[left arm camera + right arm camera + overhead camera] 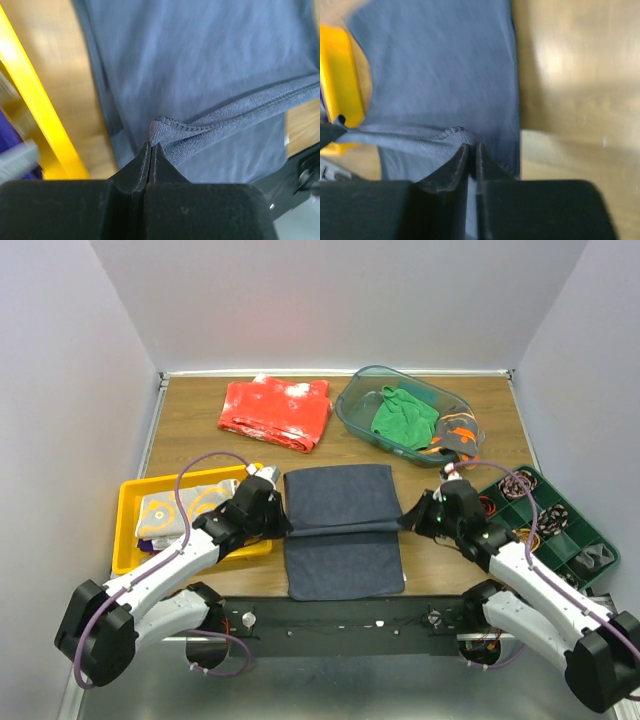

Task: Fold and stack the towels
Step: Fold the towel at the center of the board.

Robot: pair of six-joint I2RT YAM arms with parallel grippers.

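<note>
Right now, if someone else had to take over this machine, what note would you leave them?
Left gripper: shut on the hem of the navy towel.
Right gripper: jaws almost together at that same hem; grip unclear.
Navy towel: mid-table, partly folded, one edge drawn across its middle.
Done: grey-and-yellow towel lies in the yellow tray.
Left: finish this fold and stack it; then the green towel and grey-and-orange towel at the clear bin.

From high at the near edge we look down across the whole bench [200, 410]. Each wrist view sits close over the navy towel [340, 525], which all three share.
</note>
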